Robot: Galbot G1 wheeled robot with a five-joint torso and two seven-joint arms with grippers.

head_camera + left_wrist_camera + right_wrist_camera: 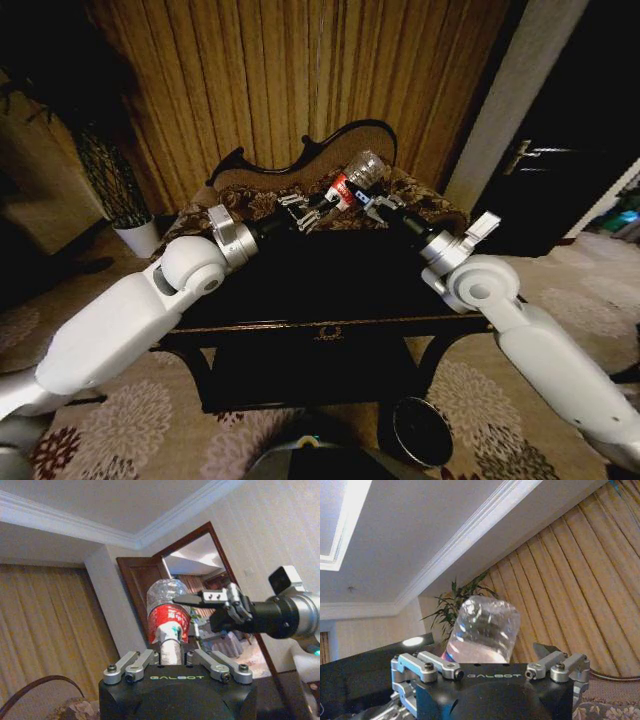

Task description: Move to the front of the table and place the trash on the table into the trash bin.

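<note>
Trash bin point(421, 431) below table point(330, 322).

We see our left tool point(172, 661) clamped on the lower end of a clear plastic bottle point(168, 611) with a red label, its base pointing up toward the ceiling. Our right tool point(200, 599) reaches in from the side, one dark finger point(192, 599) lying against the bottle's clear upper body. Behind stand gold curtains point(45, 625) and an open wooden doorway point(200, 580).
</note>
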